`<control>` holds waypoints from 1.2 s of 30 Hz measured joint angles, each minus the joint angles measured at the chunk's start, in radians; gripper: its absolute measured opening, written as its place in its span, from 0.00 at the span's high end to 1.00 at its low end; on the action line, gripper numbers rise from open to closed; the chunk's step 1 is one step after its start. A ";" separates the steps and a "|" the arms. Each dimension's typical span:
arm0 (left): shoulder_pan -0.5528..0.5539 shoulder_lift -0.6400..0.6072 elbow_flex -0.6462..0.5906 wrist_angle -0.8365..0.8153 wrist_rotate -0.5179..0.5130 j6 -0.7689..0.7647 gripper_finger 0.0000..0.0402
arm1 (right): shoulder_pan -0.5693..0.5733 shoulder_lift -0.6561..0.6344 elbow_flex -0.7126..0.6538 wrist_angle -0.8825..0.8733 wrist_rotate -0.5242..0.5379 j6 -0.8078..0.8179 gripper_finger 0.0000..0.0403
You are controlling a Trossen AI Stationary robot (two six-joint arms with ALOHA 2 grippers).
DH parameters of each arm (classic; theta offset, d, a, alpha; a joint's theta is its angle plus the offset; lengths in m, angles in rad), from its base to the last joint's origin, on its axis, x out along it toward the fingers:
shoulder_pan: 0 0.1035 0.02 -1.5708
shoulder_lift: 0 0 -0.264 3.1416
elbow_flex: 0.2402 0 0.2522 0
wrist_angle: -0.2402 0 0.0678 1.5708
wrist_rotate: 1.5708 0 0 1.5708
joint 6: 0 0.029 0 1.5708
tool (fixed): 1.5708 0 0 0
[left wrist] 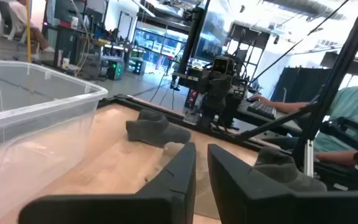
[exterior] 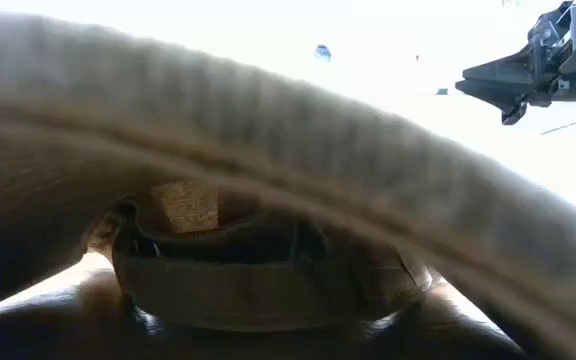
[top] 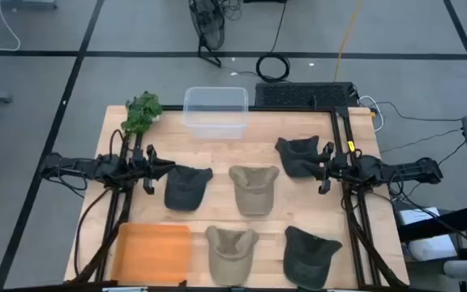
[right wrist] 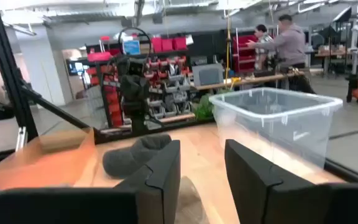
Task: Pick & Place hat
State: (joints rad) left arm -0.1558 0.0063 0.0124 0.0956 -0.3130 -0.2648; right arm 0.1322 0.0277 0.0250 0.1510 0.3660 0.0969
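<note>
Nothing picked yet: five hats lie on the bench (top: 298, 203), the nearest dark hat (top: 186, 188) just off the left gripper (top: 149, 169), fingers slightly apart. Right gripper (top: 324, 169), fingers apart, hovers beside another dark hat (top: 297, 156). The clear bin (top: 215, 112) is empty, with open room between.

left gripper (left wrist: 202, 163) fingers slightly apart over wooden surface (left wrist: 114, 140), clear plastic bin (left wrist: 27, 118) beside, dark hat (left wrist: 156, 129) ahead, right arm (left wrist: 218, 87) beyond, seated person (left wrist: 347, 118) off-table
</note>
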 joint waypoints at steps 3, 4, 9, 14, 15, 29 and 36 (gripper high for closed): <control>0.000 0.000 0.000 -0.003 -0.003 0.020 0.87 | 0.000 0.000 0.000 -0.029 0.025 0.018 0.74; 0.000 0.000 0.000 -0.003 -0.003 0.023 0.87 | 0.000 0.000 0.000 -0.035 0.030 0.027 0.75; 0.000 0.000 0.000 0.010 -0.005 0.043 0.87 | 0.000 0.000 0.000 -0.048 0.027 0.053 0.81; 0.000 0.000 0.000 0.013 -0.007 0.053 0.87 | 0.000 0.000 0.000 -0.053 0.027 0.051 0.89; 0.000 0.000 0.000 0.012 -0.007 0.053 0.87 | 0.000 0.000 0.000 -0.053 0.026 0.050 0.91; 0.000 0.000 0.000 0.143 -0.117 0.310 0.87 | 0.000 0.000 0.000 -0.059 0.025 0.024 1.00; 0.000 0.000 0.000 0.279 -0.225 0.380 0.87 | 0.000 0.022 -0.011 -0.058 0.028 0.046 1.00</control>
State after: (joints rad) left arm -0.1556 0.0067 0.0124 0.3749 -0.5381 0.1153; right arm 0.1326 0.0498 0.0135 0.0931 0.3937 0.1425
